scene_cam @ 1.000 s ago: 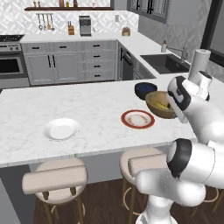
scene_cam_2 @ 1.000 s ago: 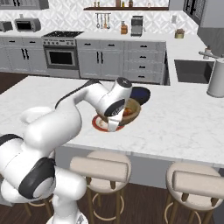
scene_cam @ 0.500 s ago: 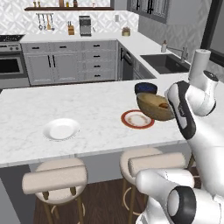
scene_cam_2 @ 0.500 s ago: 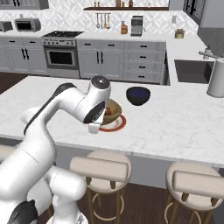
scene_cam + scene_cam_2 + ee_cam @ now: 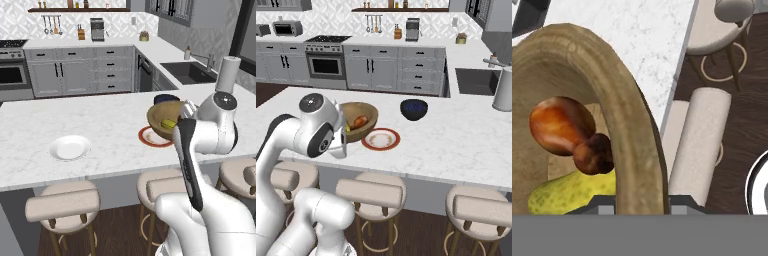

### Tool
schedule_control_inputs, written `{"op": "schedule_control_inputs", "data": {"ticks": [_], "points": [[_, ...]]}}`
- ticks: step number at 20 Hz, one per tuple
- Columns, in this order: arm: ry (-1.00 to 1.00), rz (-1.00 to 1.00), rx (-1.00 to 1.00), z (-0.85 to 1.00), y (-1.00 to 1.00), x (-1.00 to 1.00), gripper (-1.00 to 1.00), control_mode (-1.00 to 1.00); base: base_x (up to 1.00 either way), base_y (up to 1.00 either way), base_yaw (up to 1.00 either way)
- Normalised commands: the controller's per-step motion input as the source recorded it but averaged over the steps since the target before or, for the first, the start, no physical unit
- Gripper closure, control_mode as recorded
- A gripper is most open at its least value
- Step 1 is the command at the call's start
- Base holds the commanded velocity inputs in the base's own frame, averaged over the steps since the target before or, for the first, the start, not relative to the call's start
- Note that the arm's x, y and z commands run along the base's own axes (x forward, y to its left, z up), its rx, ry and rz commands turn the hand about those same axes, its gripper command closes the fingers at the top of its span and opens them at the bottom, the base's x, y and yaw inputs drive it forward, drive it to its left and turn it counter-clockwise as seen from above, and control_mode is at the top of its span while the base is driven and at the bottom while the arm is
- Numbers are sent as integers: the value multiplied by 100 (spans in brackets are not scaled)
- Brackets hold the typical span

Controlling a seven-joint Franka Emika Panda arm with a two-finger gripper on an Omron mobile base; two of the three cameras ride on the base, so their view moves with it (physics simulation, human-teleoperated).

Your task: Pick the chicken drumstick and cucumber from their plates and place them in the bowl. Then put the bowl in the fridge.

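Above the marble tabletop's (image 5: pixel 100 125) near edge, tool (image 5: pixel 639 202) is gripping the tan wooden bowl's (image 5: pixel 627 125) rim, tilted; glossy reddish-brown drumstick (image 5: pixel 567 130) and yellowish-green cucumber (image 5: pixel 572 192) are lying inside.

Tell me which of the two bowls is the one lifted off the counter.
The tan-brown bowl, tilted in the air at the gripper with the chicken drumstick and cucumber inside. The dark blue bowl sits flat on the counter, further back.
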Motion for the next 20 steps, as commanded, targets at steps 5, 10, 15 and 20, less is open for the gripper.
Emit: {"op": "schedule_control_inputs", "data": {"ticks": [5,10,15,20], "points": [[-4,0,2,45,0,-59,100,-100,0,0,0],[0,0,2,26,0,-53,100,100,-40,0,0],[0,0,0,0,0,0,100,100,-97,32,0],[0,0,0,0,0,0,100,100,-85,100,9]]}}
